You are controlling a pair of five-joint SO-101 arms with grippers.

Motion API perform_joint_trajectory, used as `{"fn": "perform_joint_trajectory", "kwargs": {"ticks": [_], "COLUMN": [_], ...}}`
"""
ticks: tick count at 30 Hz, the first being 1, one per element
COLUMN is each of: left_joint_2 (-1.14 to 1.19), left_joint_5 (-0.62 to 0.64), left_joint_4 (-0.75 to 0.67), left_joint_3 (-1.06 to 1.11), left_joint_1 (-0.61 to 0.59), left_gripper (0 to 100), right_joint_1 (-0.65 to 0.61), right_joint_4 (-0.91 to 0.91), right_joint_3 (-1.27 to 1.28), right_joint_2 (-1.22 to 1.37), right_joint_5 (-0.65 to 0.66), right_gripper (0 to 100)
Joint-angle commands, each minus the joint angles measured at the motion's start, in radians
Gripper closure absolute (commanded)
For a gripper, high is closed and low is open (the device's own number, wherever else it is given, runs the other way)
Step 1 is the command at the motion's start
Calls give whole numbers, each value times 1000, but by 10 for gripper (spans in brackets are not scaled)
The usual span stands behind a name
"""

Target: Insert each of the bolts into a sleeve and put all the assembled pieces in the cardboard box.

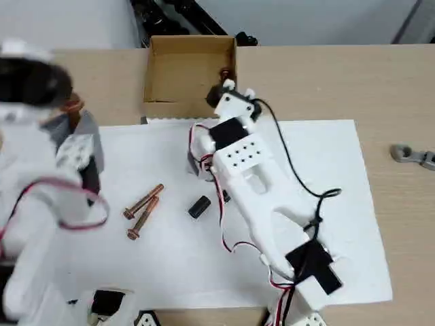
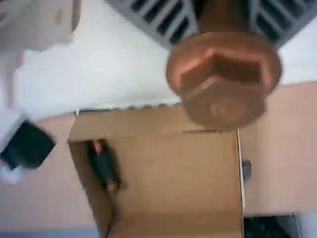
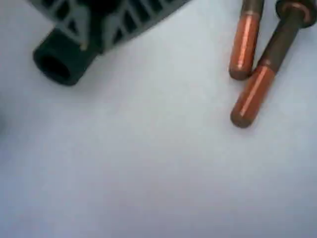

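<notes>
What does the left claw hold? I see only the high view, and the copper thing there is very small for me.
Observer: The left claw grips a bolt; the left wrist view shows its hexagonal copper head from close.
Operator: Thank you. Is the cardboard box empty?
Observer: No. One assembled piece, a black sleeve with copper at both ends, lies inside it, close to one side wall.
Operator: And the loose sleeve, is its hole free?
Observer: In the right wrist view the loose sleeve lies on the white paper, its open end dark and looking empty.
</notes>
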Motion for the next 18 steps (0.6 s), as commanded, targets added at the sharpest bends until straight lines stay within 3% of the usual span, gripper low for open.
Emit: {"fn": "perform_joint_trajectory", "kwargs": {"ticks": [1, 18], "left_joint_2": [-78, -199], "left_joint_5": [-8, -8], "left_joint_4": [-6, -3], "left_joint_3": [-36, 1], "left_joint_1": [8, 0], "left_gripper": [994, 994], "right_joint_1": [-47, -77], "right_joint_4": [-28, 48], "right_joint_3": [-9, -5], "right_joint_2": [-2, 4], "right_joint_5": [-12, -68], "right_gripper": [990, 989]}}
